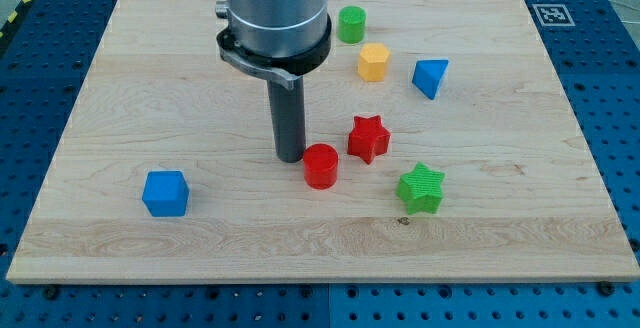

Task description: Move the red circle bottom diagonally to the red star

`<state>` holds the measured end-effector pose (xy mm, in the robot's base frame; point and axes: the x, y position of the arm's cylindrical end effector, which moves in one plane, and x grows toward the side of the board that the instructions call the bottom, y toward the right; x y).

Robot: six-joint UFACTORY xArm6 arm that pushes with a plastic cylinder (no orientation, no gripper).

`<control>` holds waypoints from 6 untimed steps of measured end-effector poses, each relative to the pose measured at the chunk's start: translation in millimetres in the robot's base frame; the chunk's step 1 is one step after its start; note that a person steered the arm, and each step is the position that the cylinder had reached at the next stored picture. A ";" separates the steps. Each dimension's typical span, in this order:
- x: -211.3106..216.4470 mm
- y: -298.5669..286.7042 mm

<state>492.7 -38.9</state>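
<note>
board (120, 88): big pale wood top, fills most of the view, sits on a blue perforated bench w/ holes; small black-and-white marker tag (551, 13) at the board's top-right corner.
arm (275, 13): grey cylinder body coming down from the view's top, centre-left; dark collar under it, then the straight dark rod.
my tip (291, 158): rod's lower end down at the board, approx mid-board, just left of the red circle; touching it or a hair apart, can't tell. No jaws or fingers on this rig, so nothing opens or shuts & nothing is held.
blue cube (165, 193): alone, bottom-left part of the board, well apart from the rest.
green star (421, 188): lower right of centre, near the red star, below & right of it.
red star (368, 137): right of centre, upright.
red circle (321, 166): short cylinder, just below-left of the red star, diagonal to it; narrow gap betw. the two, not clearly touching.
blue triangle (430, 76): wedge shape, upper right, right of the yellow block.
yellow block (373, 62): looks hexagonal, upper centre-right, just below-right of the green cylinder.
green cylinder (351, 24): near the board's top edge, just right of the arm body.
</note>
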 end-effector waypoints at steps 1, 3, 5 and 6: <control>14.8 0.0; 37.4 1.3; 37.4 24.1; 37.4 24.4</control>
<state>530.2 -14.5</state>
